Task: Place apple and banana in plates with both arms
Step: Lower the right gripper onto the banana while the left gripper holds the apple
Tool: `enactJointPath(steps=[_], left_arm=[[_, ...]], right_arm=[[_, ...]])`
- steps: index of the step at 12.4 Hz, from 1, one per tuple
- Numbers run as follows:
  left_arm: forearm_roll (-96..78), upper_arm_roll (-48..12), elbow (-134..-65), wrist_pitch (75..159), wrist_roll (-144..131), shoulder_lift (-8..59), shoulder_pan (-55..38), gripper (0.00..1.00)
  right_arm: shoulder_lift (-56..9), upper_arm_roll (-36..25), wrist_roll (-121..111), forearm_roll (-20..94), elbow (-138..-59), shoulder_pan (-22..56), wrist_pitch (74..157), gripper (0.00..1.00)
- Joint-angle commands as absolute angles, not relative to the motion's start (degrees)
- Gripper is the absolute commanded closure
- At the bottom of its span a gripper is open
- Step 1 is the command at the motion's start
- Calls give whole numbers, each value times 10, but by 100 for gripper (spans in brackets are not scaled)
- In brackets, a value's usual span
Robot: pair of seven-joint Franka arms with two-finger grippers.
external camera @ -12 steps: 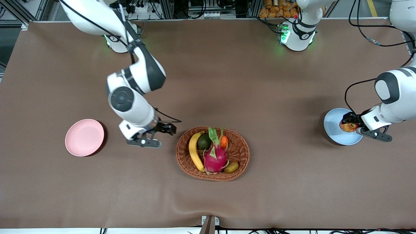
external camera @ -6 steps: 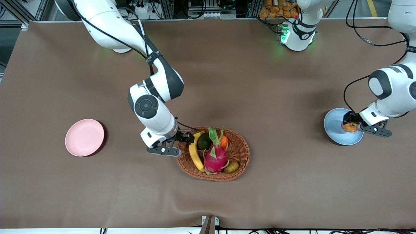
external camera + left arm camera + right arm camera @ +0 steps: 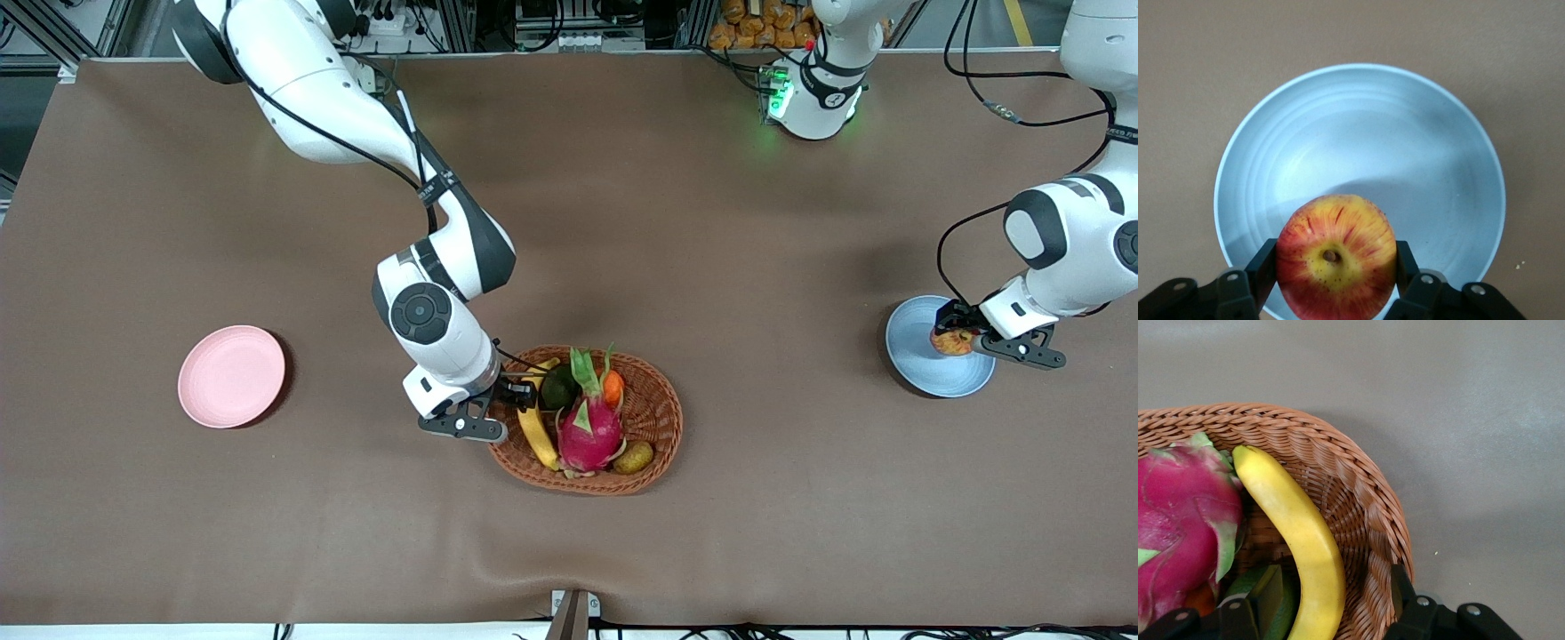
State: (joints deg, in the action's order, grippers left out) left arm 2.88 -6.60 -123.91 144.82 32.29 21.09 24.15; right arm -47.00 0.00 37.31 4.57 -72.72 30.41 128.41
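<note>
Right now the banana lies in the wicker basket along the rim toward the right arm's end, its long axis running from nearer the front camera to farther from it. The right gripper hangs directly over it, fingers apart, one each side of the banana's width, so the coming move looks like a straight descent. The banana's stem end is cut off in the right wrist view. Toward the left arm's end, the left gripper is clamped on the apple over the blue plate; contact with the plate is hard to judge. The pink plate sits unfilled.
</note>
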Motion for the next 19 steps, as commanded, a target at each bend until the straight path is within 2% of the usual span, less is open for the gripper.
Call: enactJointPath(steps=[1, 4, 5, 6, 7, 12, 15, 18, 19], left_arm=[[39, -73, -1249, 1461, 329, 212, 253, 56], [39, -73, -1248, 1461, 329, 220, 253, 51], [39, -73, -1245, 1461, 329, 226, 253, 41], [39, -73, -1245, 1461, 329, 226, 253, 9], [39, -73, -1245, 1461, 330, 226, 253, 0], [40, -75, -1215, 1443, 357, 215, 252, 0], [39, -79, -1138, 1349, 359, 210, 248, 0], [35, -102, -1080, 1294, 355, 210, 248, 0], [33, -108, -1060, 1280, 355, 212, 248, 0]], right_arm=[[-490, -6, 399, 41, -703, 317, 1295, 33], [-506, -6, 415, 41, -703, 328, 1312, 33], [-508, -7, 417, 41, -703, 330, 1315, 34], [-514, -7, 430, 40, -703, 332, 1320, 33], [-519, -7, 442, 40, -703, 337, 1329, 33], [-532, -7, 447, 22, -708, 340, 1332, 33], [-542, -7, 448, 14, -708, 348, 1343, 33], [-548, -7, 449, -2, -708, 352, 1346, 34], [-548, -7, 449, -2, -708, 352, 1346, 39]])
